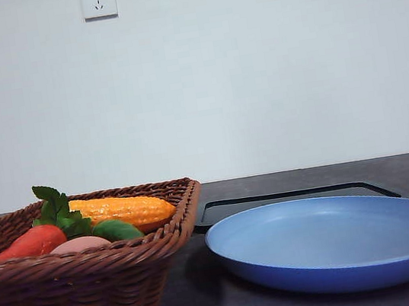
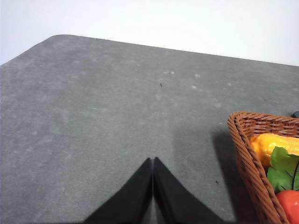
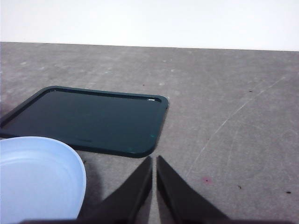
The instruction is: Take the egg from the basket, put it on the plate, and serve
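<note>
- The egg [image 1: 79, 244] lies in the basket [image 1: 89, 259] at the left of the table [image 1: 346, 172], near the front rim, between the carrot [image 1: 34, 241] and a green leaf [image 1: 116, 230], with the corn [image 1: 124, 209] behind it.
- The plate [image 1: 341, 244] stands empty to the right of the basket, close beside it; the black tray [image 1: 296, 198] lies behind the plate.
- The left gripper [image 2: 153, 186] has its fingers pressed together and holds nothing; it hovers over bare table left of the basket.
- The right gripper [image 3: 154, 184] is likewise closed and empty, near the plate rim and the tray corner.
- Risk: the egg is crowded by its neighbours, so a closing finger may catch the carrot or leaf instead.
- Risk: the egg is smooth and rounded, so an off-centre grip may let it slip out or roll on the plate.
- Risk: a low approach may strike the basket rim and shift the basket.
</note>
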Controlling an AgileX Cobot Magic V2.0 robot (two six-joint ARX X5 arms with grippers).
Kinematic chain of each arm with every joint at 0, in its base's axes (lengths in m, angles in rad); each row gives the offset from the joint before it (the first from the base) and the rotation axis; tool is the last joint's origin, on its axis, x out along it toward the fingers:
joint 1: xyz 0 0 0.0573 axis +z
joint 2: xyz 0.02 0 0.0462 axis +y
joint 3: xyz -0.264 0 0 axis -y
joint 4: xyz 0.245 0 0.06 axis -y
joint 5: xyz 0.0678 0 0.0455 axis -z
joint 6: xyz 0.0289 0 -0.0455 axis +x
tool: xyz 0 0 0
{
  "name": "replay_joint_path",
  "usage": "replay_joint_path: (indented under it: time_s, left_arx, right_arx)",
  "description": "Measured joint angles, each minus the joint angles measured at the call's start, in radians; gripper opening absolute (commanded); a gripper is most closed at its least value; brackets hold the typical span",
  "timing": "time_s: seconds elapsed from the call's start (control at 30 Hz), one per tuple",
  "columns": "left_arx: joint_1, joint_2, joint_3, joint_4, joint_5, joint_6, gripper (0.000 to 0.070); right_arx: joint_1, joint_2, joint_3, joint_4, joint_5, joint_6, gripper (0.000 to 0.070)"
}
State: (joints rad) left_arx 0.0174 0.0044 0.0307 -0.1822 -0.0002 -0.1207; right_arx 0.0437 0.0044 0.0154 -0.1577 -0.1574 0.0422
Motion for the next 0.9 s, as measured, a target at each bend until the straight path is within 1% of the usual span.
replay_joint_path:
  time_s: [0.1, 0.17, 0.2, 0.27, 0.33, 0.4, 0.47, 0.53, 0.67, 0.77, 0.9]
  left_arx:
    - [0.000, 0.000, 0.000, 0.000, 0.000, -0.027, 0.0000]
    - [0.000, 0.000, 0.000, 0.000, 0.000, -0.084, 0.0000]
    - [0.000, 0.000, 0.000, 0.000, 0.000, -0.125, 0.0000]
    - [0.000, 0.000, 0.000, 0.000, 0.000, -0.207, 0.0000]
    - [0.000, 0.000, 0.000, 0.000, 0.000, -0.286, 0.0000]
    - [0.000, 0.000, 0.000, 0.000, 0.008, -0.346, 0.0000]
    - [0.000, 0.000, 0.000, 0.002, 0.042, -0.393, 0.0000]
    - [0.000, 0.000, 0.000, 0.006, 0.097, -0.420, 0.0000]
    - [0.000, 0.000, 0.002, 0.007, 0.201, -0.438, 0.0000]
    - [0.000, 0.008, 0.024, -0.049, 0.218, -0.439, 0.0000]
    - [0.000, 0.070, 0.082, -0.112, 0.235, -0.426, 0.0000]
  right_arx:
    - [0.000, 0.000, 0.000, 0.000, 0.000, 0.018, 0.0000]
    - [0.000, 0.000, 0.000, 0.000, 0.000, 0.045, 0.0000]
    - [0.000, 0.000, 0.000, 0.000, 0.000, 0.066, 0.0000]
    - [0.000, 0.000, 0.000, 0.000, -0.001, 0.114, 0.0000]
    - [0.000, 0.000, 0.000, 0.001, -0.008, 0.185, 0.0000]
    - [0.000, 0.000, 0.000, 0.001, -0.020, 0.252, 0.0000]
    - [0.000, 0.000, 0.000, 0.001, -0.032, 0.303, 0.0000]
    - [0.000, 0.000, 0.000, 0.001, -0.044, 0.332, 0.0000]
    - [0.000, 0.000, 0.020, -0.044, -0.051, 0.361, 0.0000]
    - [0.000, 0.012, 0.066, -0.089, -0.048, 0.374, 0.0000]
    - [0.000, 0.072, 0.161, -0.147, -0.048, 0.377, 0.0000]
